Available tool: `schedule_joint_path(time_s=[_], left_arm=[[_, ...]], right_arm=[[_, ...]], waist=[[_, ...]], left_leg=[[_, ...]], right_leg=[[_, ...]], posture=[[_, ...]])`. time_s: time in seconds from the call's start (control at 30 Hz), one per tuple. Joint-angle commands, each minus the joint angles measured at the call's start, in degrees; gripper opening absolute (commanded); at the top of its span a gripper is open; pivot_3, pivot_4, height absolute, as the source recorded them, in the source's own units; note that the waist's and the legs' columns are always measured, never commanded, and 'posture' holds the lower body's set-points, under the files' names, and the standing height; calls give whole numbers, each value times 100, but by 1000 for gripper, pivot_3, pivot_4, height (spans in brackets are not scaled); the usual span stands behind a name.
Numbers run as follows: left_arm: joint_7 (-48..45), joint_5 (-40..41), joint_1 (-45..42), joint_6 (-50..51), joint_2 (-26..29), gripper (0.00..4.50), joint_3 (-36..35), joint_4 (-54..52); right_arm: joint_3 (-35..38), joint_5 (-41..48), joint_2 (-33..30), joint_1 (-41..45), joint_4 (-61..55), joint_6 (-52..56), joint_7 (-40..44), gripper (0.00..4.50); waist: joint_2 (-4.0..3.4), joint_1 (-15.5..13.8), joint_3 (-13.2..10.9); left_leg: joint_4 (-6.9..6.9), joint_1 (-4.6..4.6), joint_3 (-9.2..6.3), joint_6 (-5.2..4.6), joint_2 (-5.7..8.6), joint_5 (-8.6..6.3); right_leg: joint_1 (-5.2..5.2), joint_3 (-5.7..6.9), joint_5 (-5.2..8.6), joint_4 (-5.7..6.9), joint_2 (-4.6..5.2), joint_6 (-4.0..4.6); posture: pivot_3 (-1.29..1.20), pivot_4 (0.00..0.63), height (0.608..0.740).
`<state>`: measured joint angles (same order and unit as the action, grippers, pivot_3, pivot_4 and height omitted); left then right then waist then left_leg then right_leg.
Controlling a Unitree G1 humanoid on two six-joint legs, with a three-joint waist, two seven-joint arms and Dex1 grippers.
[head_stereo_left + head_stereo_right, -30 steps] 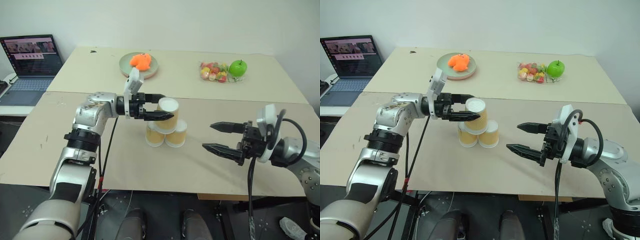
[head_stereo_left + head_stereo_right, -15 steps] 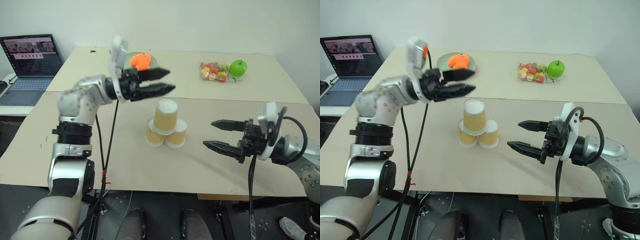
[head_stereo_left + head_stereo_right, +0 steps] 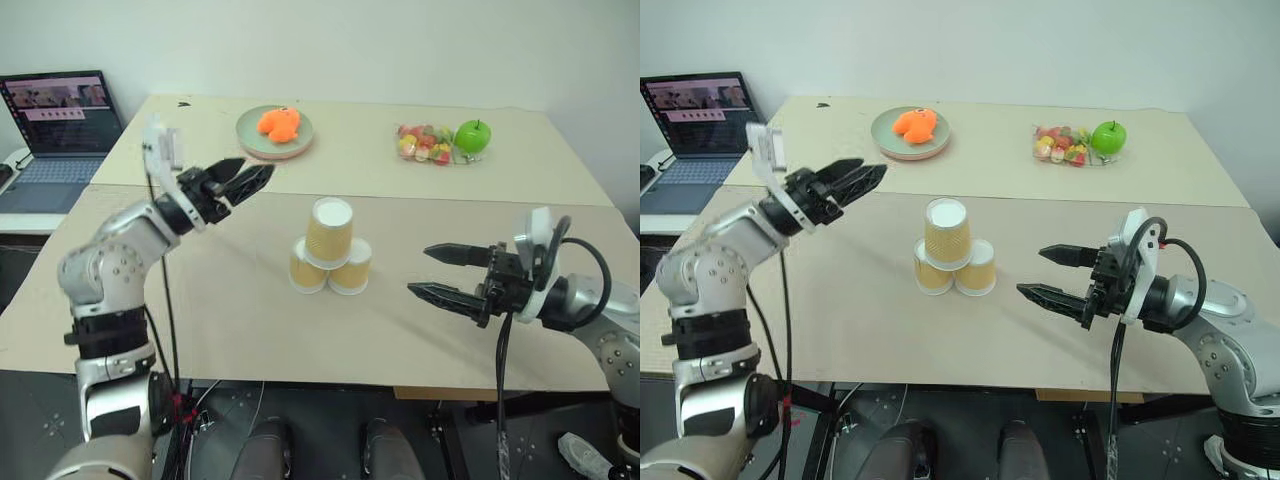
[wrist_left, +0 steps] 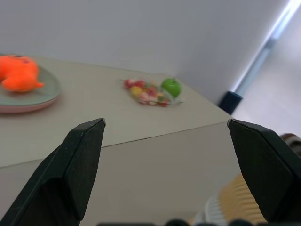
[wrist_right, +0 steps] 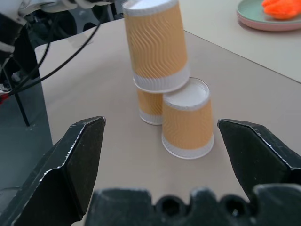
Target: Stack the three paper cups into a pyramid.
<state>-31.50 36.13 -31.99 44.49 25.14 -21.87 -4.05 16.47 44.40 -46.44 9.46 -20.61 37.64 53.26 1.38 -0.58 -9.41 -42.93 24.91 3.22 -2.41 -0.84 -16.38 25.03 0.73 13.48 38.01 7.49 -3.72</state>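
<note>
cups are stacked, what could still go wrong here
The top cup sits on just the edges of the two bottom cups and looks slightly off-centre, so a table bump might topple it. The right pincer, open, points at the stack from nearby; a forward drift could knock it. The left pincer seems safely away.

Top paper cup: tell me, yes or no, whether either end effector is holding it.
No, the top cup rests on the two lower cups, with the left end effector and right end effector both open and apart from it.
</note>
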Motion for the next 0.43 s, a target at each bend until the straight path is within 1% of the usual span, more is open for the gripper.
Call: schedule_joint_path(time_s=[0.03,0.2,0.27,0.43], left_arm=[[603,-192,349,-364,-48,4436,-355,-173],[1000,-219,446,-594,-157,4436,-510,19],[1051,-253,455,-739,-187,4436,-469,71],[1139,-471,576,-1109,-253,4436,-282,166]], right_arm=[[623,-246,-28,-125,355,-334,-259,4500],[639,-606,421,-149,552,-601,-914,4500],[599,-614,602,-173,559,-563,-1073,4500],[525,-1015,1094,-257,621,-859,-1627,4500]], waist=[[3,-21,-2],[7,-34,-1],[7,-24,-1],[7,-15,-1]], left_leg=[[-1,1,1,0,0,0],[-4,-6,-2,4,0,2],[-2,-9,-1,3,1,2],[1,-5,4,4,5,2]], right_leg=[[2,1,0,-1,0,0],[-6,7,-4,6,1,3],[-9,6,-4,4,1,3],[-2,5,-3,3,0,3]], posture=[[0,150,676],[0,150,676],[0,150,676],[0,150,676]])
